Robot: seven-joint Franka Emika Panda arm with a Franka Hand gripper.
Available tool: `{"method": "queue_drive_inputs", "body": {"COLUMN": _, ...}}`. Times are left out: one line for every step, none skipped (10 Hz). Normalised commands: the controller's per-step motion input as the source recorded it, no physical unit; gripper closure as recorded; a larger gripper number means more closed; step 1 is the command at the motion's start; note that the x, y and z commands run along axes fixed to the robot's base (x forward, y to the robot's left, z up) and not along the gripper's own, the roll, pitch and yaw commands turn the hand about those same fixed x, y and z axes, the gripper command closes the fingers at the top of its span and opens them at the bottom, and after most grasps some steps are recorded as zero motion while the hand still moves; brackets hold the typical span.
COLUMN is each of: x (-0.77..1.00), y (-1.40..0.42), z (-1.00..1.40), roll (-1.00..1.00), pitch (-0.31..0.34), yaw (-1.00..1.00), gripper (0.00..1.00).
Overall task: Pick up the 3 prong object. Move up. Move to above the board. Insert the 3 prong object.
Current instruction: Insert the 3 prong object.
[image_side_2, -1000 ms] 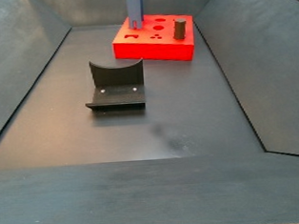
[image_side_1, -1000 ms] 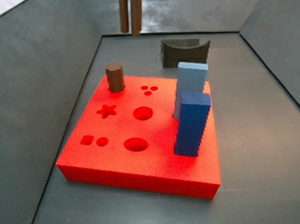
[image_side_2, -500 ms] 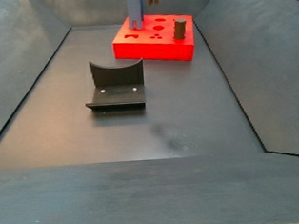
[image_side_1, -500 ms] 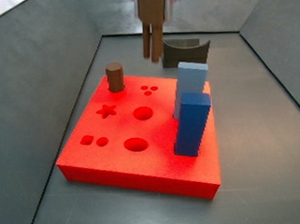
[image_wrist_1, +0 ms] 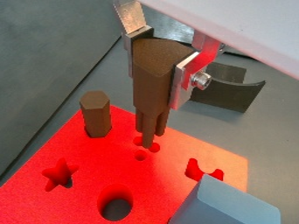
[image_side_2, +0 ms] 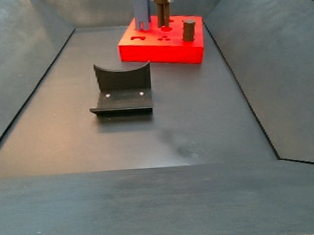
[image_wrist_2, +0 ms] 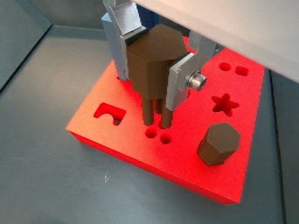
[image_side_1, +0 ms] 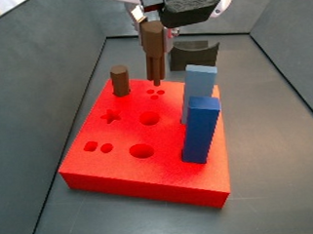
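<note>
Item: tool (image_wrist_1: 158, 66), clamped on the head of the 3 prong object (image_wrist_1: 149, 83); since half a second ago it has come down, so your prongs now hang upright just above the three small dot holes (image_side_1: 154, 92) of the board (image_side_1: 122, 164), beside the brown peg (image_side_1: 120, 81). Status: carry finished, insertion apparently starting; you likely need only a straight descent. Whether the tips have entered, you cannot tell.

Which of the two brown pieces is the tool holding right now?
The slim 3 prong object, clamped in the tool above the board. The stubby brown peg stands free in its hole.
</note>
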Motion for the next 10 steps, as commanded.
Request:
{"method": "queue_drive_inputs", "body": {"x": 0.00, "y": 0.00, "z": -0.39, "roll": 0.01, "pitch": 0.000, "yaw": -0.41, "gripper": 1.00}}
{"method": "queue_drive_inputs", "body": {"x": 0.01, "y": 0.00, "z": -0.40, "roll": 0.00, "pitch": 0.000, "yaw": -0.69, "gripper": 1.00}}
{"method": "queue_drive_inputs", "body": {"x": 0.00, "y": 0.04, "z": -0.21, "roll": 0.00, "pitch": 0.000, "yaw": -0.63, "gripper": 1.00}}
{"method": "queue_drive_inputs", "body": {"x": 0.00, "y": 0.00, "z": -0.06, "roll": 0.00, "pitch": 0.000, "yaw": 0.00, "gripper": 1.00}}
{"method": "queue_drive_inputs", "body": {"x": 0.00, "y": 0.19, "z": -0.27, "roll": 0.09, "pitch": 0.000, "yaw": 0.00, "gripper": 1.00}}
{"method": "queue_drive_inputs", "body": {"x": 0.05, "y": 0.08, "z": -0.20, "roll": 0.01, "pitch": -0.001, "yaw": 0.03, "gripper": 1.00}}
{"method": "queue_drive_inputs", "body": {"x": 0.00, "y": 0.00, "z": -0.10, "roll": 0.00, "pitch": 0.000, "yaw": 0.00, "gripper": 1.00}}
{"method": "queue_drive_inputs", "body": {"x": 0.06, "y": -0.23, "z": -0.40, "roll": 0.00, "pitch": -0.051, "yaw": -0.17, "gripper": 1.00}}
{"method": "queue_drive_inputs", "body": {"x": 0.16, "y": -0.23, "z": -0.39, "roll": 0.00, "pitch": -0.067, "yaw": -0.30, "gripper": 1.00}}
{"method": "queue_drive_inputs", "body": {"x": 0.14, "y": 0.00, "z": -0.03, "roll": 0.00, "pitch": -0.020, "yaw": -0.07, "gripper": 1.00}}
